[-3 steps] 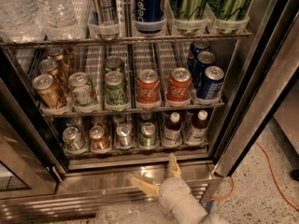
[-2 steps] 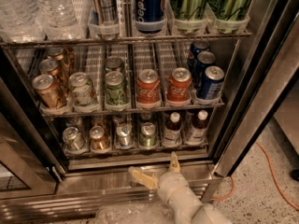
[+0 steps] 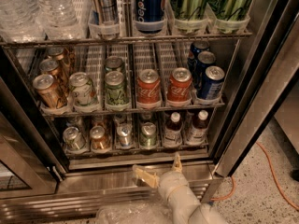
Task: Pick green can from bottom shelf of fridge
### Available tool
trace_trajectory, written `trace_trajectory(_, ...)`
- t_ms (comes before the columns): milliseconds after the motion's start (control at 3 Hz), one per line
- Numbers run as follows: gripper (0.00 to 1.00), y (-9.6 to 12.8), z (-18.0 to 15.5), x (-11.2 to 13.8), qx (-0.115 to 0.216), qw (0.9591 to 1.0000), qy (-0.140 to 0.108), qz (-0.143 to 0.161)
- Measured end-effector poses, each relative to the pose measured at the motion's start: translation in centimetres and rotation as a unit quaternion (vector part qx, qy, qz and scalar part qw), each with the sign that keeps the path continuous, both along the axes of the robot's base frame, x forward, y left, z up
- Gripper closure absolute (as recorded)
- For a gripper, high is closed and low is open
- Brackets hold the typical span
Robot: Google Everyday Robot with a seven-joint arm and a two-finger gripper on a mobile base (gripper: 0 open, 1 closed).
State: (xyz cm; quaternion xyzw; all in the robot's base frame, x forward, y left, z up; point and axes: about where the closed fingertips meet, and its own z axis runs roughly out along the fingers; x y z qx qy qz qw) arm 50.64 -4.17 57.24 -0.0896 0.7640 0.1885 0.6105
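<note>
The fridge (image 3: 261,97) stands open in the camera view. Its bottom shelf (image 3: 117,151) carries a front row of small cans and two brown white-capped bottles (image 3: 173,128). The green can (image 3: 148,135) stands in that front row, just left of the bottles, with its silver top facing me. My gripper (image 3: 161,170) is open and empty in front of the steel base panel, below the shelf and slightly right of the green can. One pale finger (image 3: 144,176) points left and the other (image 3: 177,162) points up at the shelf edge.
The rack above holds two red Coca-Cola cans (image 3: 148,88), a leaf-patterned can (image 3: 115,90), gold cans (image 3: 46,90) and blue cans (image 3: 210,82). Water bottles and tall cans fill the top rack. The right door frame stands close by. An orange cable (image 3: 271,171) lies on the floor.
My gripper has moved slightly down and to the right, closer to the bottom shelf's front edge. It stays open. The cans and bottles have not moved.
</note>
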Motion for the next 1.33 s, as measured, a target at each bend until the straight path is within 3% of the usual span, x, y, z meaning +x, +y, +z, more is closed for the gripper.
trace_trajectory(667,0.0,1.13,-0.56,0.03,-0.04,0.9988,-0.029,0.0)
trace_trajectory(1333,0.0,1.26,-0.27,0.0,-0.045,0.9981,-0.044,-0.002)
